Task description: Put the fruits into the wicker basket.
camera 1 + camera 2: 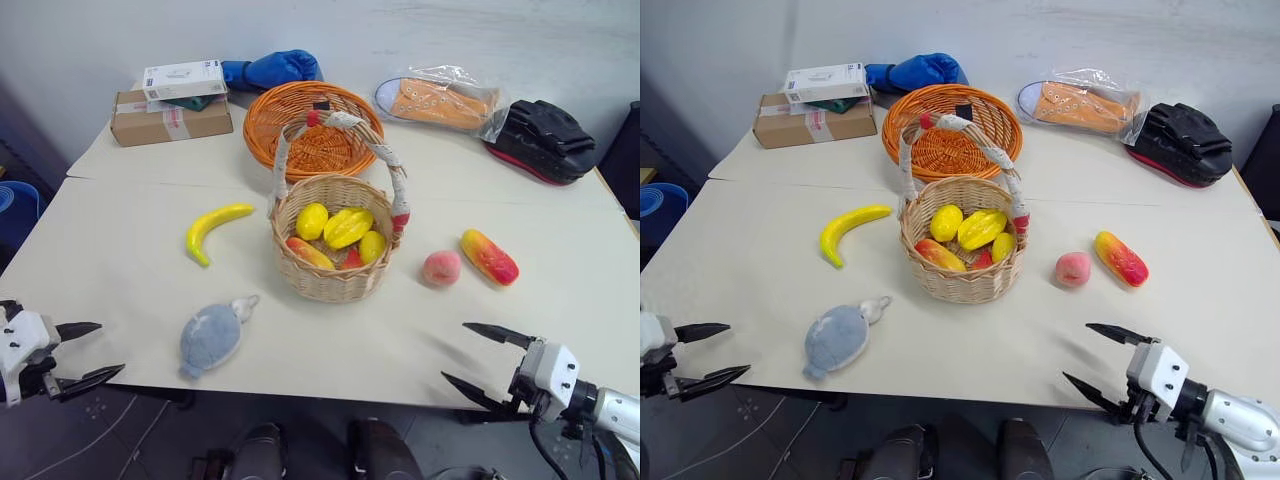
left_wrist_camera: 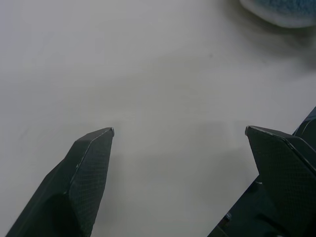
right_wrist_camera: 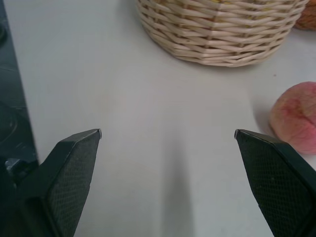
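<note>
Grippers: left gripper (image 1: 92, 352) and right gripper (image 1: 478, 356) both spread wide, empty — at the table's (image 1: 120, 260) near edge.
Wicker basket (image 1: 335, 262): holds lemons (image 1: 312, 221), starfruit (image 1: 347, 227), red-yellow pieces.
Outside basket: banana (image 1: 213, 229) left; peach (image 1: 442, 268), mango (image 1: 489, 257) right.
Orange bowl (image 1: 313, 115): behind the basket — contents unclear.

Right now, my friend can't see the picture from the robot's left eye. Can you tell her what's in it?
A wicker basket with a tall wrapped handle sits mid-table, already holding yellow and red toy fruits. A banana lies left of it, a peach and mango right. Near the front edge, the left pincer and right pincer are open and empty.
</note>
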Controlling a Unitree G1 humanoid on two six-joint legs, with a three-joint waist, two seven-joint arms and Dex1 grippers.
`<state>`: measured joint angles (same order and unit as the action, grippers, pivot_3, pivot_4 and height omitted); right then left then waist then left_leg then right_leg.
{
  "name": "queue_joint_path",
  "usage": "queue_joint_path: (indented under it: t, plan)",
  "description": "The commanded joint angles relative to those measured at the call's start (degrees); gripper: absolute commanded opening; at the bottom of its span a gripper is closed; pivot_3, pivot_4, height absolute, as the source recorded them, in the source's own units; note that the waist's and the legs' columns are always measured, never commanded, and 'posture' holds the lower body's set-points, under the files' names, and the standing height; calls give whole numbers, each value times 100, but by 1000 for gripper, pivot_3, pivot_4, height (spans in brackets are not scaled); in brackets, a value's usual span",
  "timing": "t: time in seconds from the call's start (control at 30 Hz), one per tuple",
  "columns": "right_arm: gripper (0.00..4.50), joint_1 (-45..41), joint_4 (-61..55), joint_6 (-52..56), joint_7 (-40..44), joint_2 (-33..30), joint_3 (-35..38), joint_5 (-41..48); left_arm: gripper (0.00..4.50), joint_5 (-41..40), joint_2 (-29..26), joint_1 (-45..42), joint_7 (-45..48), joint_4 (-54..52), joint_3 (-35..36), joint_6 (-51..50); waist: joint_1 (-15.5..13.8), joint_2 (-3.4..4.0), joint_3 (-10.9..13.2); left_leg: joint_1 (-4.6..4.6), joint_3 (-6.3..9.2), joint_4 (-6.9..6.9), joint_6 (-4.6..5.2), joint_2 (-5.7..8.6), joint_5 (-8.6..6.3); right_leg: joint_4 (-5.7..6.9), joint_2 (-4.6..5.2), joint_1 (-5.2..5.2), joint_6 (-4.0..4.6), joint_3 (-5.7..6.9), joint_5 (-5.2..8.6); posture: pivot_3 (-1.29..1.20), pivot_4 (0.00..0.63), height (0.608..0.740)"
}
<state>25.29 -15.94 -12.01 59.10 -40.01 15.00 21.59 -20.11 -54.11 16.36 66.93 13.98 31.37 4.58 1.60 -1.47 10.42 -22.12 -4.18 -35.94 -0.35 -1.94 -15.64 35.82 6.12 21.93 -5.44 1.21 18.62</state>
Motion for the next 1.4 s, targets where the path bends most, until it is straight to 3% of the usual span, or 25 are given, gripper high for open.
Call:
queue_joint_path:
  t: [0.03,0.4,0.57,0.77,0.97,1.13,1.23,1.4]
  plan:
    - [4464,27,-143,86,66,-59,-78,35,4500,28,-68,60,-36,-110,129,51,1,-2,-1,0,0,-1,0,0,0,1,0,0,0,0,0,0,150,740]
    - [4464,-277,-257,-188,349,242,-390,484,4500,-839,-201,-115,433,-747,142,-1416,3,1,0,1,5,-2,0,1,0,2,2,-4,1,6,0,0,150,740]
    - [4464,-700,-1436,1017,39,175,-603,1682,4500,-1618,-484,-472,597,-1539,6,-2892,3,5,3,0,12,-6,0,0,1,4,3,-7,1,7,0,0,150,740]
    - [4464,-1509,-1989,1442,-156,244,-1102,1582,4500,-1523,199,-763,75,-2098,-613,-3036,9,8,5,1,17,-1,3,5,1,-1,6,-9,13,11,7,0,150,740]
    - [4464,-2020,-1549,1410,-266,506,-1482,1150,4500,-1124,1022,-1040,-389,-1999,-1407,-2719,-4,-2,0,-11,16,-17,24,6,3,3,0,-7,14,26,8,0,150,740]
    - [4464,-2263,-1431,1453,-431,755,-1653,1019,4500,-940,1321,-1044,-488,-1971,-1766,-2546,-10,2,2,3,21,-21,18,11,3,5,6,-25,0,25,1,0,150,740]
    - [4500,-2286,-1290,1356,-372,768,-1678,937,3894,-951,1489,-1013,-595,-1949,-1704,-2374,-8,3,2,2,25,-20,16,11,2,3,7,-25,1,28,1,0,150,740]
    - [4500,-2329,-1142,1109,-307,853,-1610,879,2390,-1637,1651,-761,-706,-2345,-1247,-2701,-4,3,2,2,26,-19,26,11,8,3,7,-26,1,29,1,0,150,740]
